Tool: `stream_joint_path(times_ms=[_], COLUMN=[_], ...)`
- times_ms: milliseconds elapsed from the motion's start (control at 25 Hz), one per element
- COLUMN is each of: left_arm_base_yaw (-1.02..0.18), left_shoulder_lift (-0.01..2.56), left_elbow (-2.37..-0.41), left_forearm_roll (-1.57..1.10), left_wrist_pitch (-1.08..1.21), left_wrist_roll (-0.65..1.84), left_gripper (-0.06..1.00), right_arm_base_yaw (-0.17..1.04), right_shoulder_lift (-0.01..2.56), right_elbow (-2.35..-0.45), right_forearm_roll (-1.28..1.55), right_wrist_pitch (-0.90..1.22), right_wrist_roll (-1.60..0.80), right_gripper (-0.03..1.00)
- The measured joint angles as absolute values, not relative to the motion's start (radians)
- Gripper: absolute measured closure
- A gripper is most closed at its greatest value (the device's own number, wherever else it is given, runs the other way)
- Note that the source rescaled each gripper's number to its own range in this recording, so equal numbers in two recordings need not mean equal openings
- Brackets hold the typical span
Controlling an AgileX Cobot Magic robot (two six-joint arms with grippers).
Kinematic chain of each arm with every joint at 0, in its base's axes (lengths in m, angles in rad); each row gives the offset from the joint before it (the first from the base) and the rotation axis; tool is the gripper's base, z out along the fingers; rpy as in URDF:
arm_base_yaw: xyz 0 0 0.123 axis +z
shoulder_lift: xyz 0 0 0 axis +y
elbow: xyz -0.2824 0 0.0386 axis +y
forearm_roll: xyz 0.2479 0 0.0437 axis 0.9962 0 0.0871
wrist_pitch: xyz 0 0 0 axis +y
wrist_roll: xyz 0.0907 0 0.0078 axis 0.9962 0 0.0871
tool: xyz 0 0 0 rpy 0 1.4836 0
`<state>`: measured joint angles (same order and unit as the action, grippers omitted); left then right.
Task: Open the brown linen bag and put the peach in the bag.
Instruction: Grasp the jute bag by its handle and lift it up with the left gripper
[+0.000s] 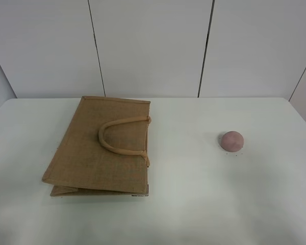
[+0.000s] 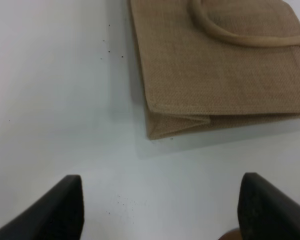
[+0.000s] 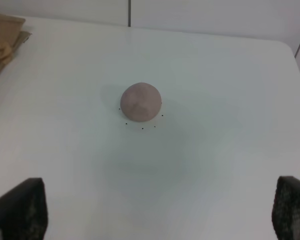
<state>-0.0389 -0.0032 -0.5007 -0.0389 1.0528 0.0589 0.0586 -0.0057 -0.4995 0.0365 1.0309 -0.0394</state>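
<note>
The brown linen bag (image 1: 104, 148) lies flat and folded on the white table (image 1: 194, 204), left of centre, its beige handle (image 1: 117, 138) resting on top. The peach (image 1: 232, 141), small and dusky pink, sits on the table to the right, apart from the bag. Neither arm shows in the exterior high view. In the left wrist view my left gripper (image 2: 160, 210) is open above bare table, short of the bag's corner (image 2: 155, 127). In the right wrist view my right gripper (image 3: 157, 212) is open and empty, with the peach (image 3: 141, 102) ahead of it.
White wall panels (image 1: 153, 46) stand behind the table's far edge. The bag's edge shows at one corner of the right wrist view (image 3: 2, 37). Small dark specks dot the table around the peach.
</note>
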Motion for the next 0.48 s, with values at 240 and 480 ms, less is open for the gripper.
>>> stream_joint_path(times_ms=[240,480], left_arm_base_yaw=[-0.039,-0.039], left_shoulder_lift=[-0.003,-0.003], left_elbow=[-0.501,-0.513], left_forearm_roll=[-0.039,-0.039], left_wrist_pitch=[1.053,1.047], left_wrist_roll=[0.059,0.060], left_gripper=[-0.01,-0.01], right_arm_base_yaw=[0.059,0.059], right_shoulder_lift=[-0.006,-0.006], right_elbow=[-0.499,-0.499], right_forearm_roll=[0.037,0.037], right_wrist_pitch=[1.031,1.031], right_wrist_roll=[-0.039,-0.039], right_gripper=[-0.03,-0.03])
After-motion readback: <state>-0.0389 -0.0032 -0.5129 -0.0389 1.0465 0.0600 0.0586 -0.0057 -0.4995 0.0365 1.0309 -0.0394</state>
